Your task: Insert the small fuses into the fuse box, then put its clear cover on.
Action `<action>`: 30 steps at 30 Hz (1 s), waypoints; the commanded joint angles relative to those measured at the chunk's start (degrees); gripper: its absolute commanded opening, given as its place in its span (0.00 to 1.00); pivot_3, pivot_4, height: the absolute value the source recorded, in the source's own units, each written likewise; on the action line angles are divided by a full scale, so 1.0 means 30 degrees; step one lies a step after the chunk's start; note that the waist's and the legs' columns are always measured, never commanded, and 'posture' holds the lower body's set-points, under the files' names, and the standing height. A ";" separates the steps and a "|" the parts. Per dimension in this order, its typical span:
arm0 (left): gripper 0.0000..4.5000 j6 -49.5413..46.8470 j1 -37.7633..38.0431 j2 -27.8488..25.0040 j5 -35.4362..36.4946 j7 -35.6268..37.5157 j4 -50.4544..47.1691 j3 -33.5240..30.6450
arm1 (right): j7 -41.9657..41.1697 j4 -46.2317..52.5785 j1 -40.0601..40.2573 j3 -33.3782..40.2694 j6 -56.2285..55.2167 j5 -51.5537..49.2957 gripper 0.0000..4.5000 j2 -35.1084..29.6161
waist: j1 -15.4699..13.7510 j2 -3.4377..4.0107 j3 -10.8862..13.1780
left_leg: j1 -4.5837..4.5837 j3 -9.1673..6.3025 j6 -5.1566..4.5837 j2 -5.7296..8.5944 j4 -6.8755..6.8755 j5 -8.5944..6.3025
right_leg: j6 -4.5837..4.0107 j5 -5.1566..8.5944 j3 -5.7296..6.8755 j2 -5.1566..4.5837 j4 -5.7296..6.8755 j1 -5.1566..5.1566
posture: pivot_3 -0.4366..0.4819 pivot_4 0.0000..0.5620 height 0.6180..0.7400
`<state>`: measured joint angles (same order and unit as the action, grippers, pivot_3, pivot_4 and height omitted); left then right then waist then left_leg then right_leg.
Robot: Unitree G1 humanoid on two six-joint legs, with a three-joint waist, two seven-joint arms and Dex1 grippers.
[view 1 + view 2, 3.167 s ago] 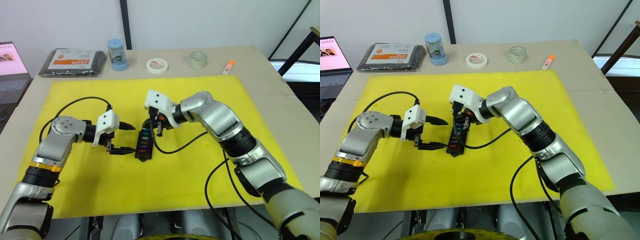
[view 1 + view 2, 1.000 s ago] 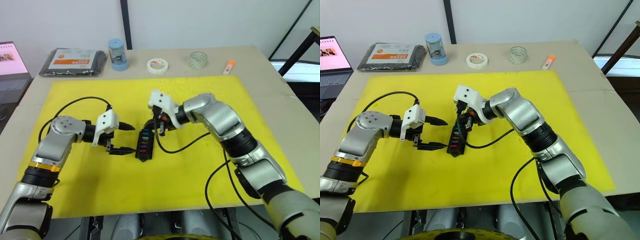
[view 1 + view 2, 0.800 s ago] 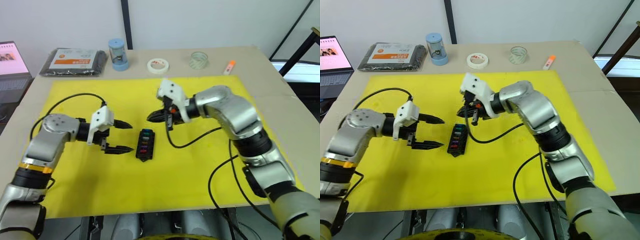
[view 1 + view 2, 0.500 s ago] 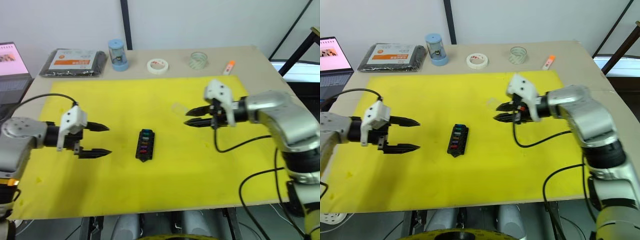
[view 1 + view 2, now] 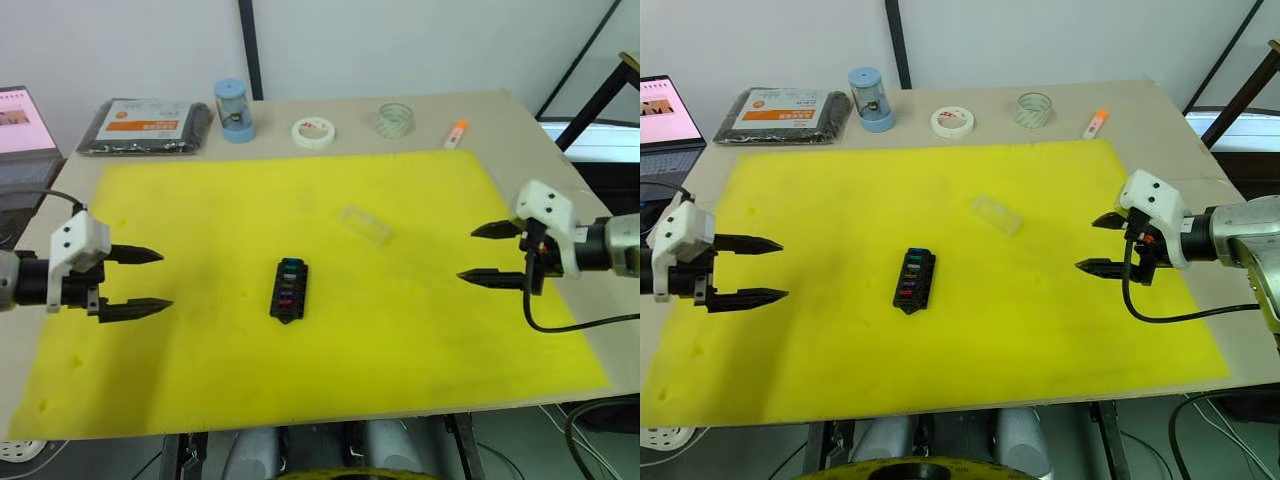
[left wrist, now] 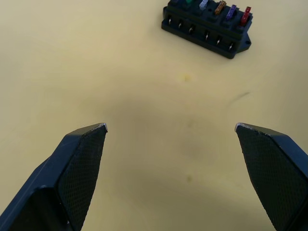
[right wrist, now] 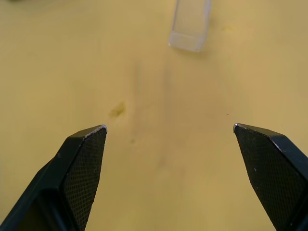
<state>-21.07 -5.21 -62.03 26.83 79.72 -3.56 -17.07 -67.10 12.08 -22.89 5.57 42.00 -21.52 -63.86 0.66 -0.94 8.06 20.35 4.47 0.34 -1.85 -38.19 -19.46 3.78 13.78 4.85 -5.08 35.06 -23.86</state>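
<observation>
Your fuse box [image 5: 288, 290] lies flat near the middle of the yellow mat [image 5: 200, 380], its long side running from the mat's near edge toward its far edge. The small fuses [image 6: 221, 6] stand in a row in its slots; in the left wrist view you can make out green, pale, tan, purple and red ones along the top of the block. The clear cover [image 5: 364, 223] lies on the mat by itself, beyond the fuse box toward the far right, well apart from it and at a slant to the mat's edges.

Your left gripper [image 5: 142, 282] hovers over the mat's left edge with its fingers spread wide and nothing between them, pointing toward the fuse box from well away. Your right gripper [image 5: 487, 254] hangs near the mat's right edge, fingers likewise spread apart and empty, pointing inward; the right wrist view looks past them at the cover lying ahead on the mat.

Along the far edge of the worktop [image 5: 520, 130], off the mat, you have a flat black packet with an orange label [image 5: 145, 125], a blue cylinder [image 5: 233, 109], a white tape roll [image 5: 313, 132], a clear tape roll [image 5: 395, 120] and a small orange marker [image 5: 456, 133].
</observation>
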 commanded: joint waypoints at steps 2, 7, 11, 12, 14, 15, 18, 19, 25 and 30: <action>1.00 -0.0681 -0.0306 0.0845 0.0749 -0.0956 -0.2287 0.0645 | 0.1729 -0.0012 -0.2457 -0.1103 0.0058 0.0439 0.99 0.1541 | 0.0013 -0.0007 -0.0004 | 0.0000 -0.0002 0.0015 -0.0001 0.0000 0.0008 | 0.0000 0.0000 -0.0002 0.0003 0.0003 -0.0001 | 0.48 0.27 1.00; 1.00 -0.1510 -0.0585 0.1954 0.1237 -0.1945 -0.4015 0.1691 | 0.3319 -0.1105 -0.5787 -0.3876 0.3008 0.0994 0.99 0.4024 | 0.0017 -0.0006 -0.0003 | 0.0013 -0.0004 0.0048 0.0000 0.0002 0.0027 | -0.0001 -0.0001 -0.0013 0.0014 0.0011 -0.0011 | 0.48 0.27 1.00; 1.00 -0.1808 -0.2443 0.3202 0.1483 -0.2680 -0.4572 0.3016 | 0.4260 -0.4000 -0.7716 -0.6096 0.3535 0.2226 0.99 0.6095 | -0.0090 -0.0018 -0.0011 | 0.0024 -0.0004 0.0048 0.0016 -0.0010 0.0028 | -0.0002 -0.0001 -0.0009 0.0013 0.0016 0.0004 | 0.48 0.27 1.00; 1.00 -0.1909 -0.3057 0.3596 0.1556 -0.2886 -0.4710 0.3380 | 0.4509 -0.4953 -0.8120 -0.6523 0.3375 0.2570 0.99 0.6708 | -0.0104 -0.0022 -0.0013 | 0.0030 -0.0004 0.0047 0.0019 -0.0014 0.0028 | -0.0002 -0.0002 -0.0007 0.0013 0.0018 0.0016 | 0.48 0.27 1.00; 1.00 -0.2064 -0.4012 0.4107 0.1551 -0.3123 -0.4857 0.3956 | 0.4640 -0.6542 -0.8714 -0.7011 0.2962 0.3022 0.99 0.7551 | -0.0085 -0.0025 -0.0015 | 0.0024 -0.0004 0.0046 0.0032 -0.0019 0.0027 | -0.0001 -0.0003 0.0006 0.0014 0.0016 0.0050 | 0.48 0.27 1.00; 1.00 -0.2111 -0.4422 0.4282 0.1526 -0.3198 -0.4914 0.4202 | 0.4616 -0.7306 -0.8906 -0.7186 0.2586 0.3233 0.99 0.7865 | -0.0062 -0.0024 -0.0015 | 0.0019 -0.0004 0.0041 0.0033 -0.0018 0.0024 | 0.0000 -0.0003 0.0004 0.0013 0.0022 0.0052 | 0.48 0.27 1.00; 1.00 -0.2236 -0.5343 0.4707 0.1545 -0.3392 -0.4982 0.4732 | 0.4512 -0.9236 -0.9387 -0.7555 0.1647 0.3792 0.99 0.8620 | -0.0003 -0.0023 -0.0014 | 0.0032 0.0003 0.0038 0.0050 -0.0011 0.0023 | 0.0002 -0.0004 0.0005 0.0018 0.0016 0.0039 | 0.48 0.27 1.00; 1.00 -0.2299 -0.5641 0.4880 0.1575 -0.3482 -0.5005 0.4914 | 0.4467 -0.9749 -0.9578 -0.7580 0.1470 0.3877 0.99 0.8921 | 0.0009 -0.0022 -0.0013 | 0.0035 0.0004 0.0038 0.0050 -0.0011 0.0023 | 0.0002 -0.0004 0.0005 0.0021 0.0014 0.0038 | 0.48 0.27 1.00; 1.00 -0.1942 -0.6399 0.5362 0.0899 -0.3438 -0.4771 0.6087 | 0.4499 -1.2164 -1.0628 -0.7450 0.0575 0.4417 0.99 1.0464 | 0.0109 -0.0021 -0.0012 | 0.0004 0.0002 0.0060 0.0027 -0.0013 0.0036 | 0.0003 -0.0004 0.0003 0.0061 0.0035 0.0044 | 0.48 0.27 1.00; 1.00 -0.1475 -0.6370 0.5495 0.0444 -0.3400 -0.4330 0.6485 | 0.4467 -1.2775 -1.0760 -0.7785 0.0005 0.5038 0.99 1.1278 | 0.0050 -0.0018 -0.0011 | 0.0018 0.0002 0.0066 0.0017 -0.0013 0.0039 | 0.0002 -0.0004 0.0004 0.0070 0.0031 0.0038 | 0.48 0.27 1.00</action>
<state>-26.63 -23.86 -45.74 28.48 69.66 -15.94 2.44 -53.58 -26.67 -53.41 -17.82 43.19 -7.33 -30.23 0.81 -0.99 8.03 20.40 4.48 0.54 -1.80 -38.23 -19.34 3.79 13.77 4.86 -4.88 35.16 -23.74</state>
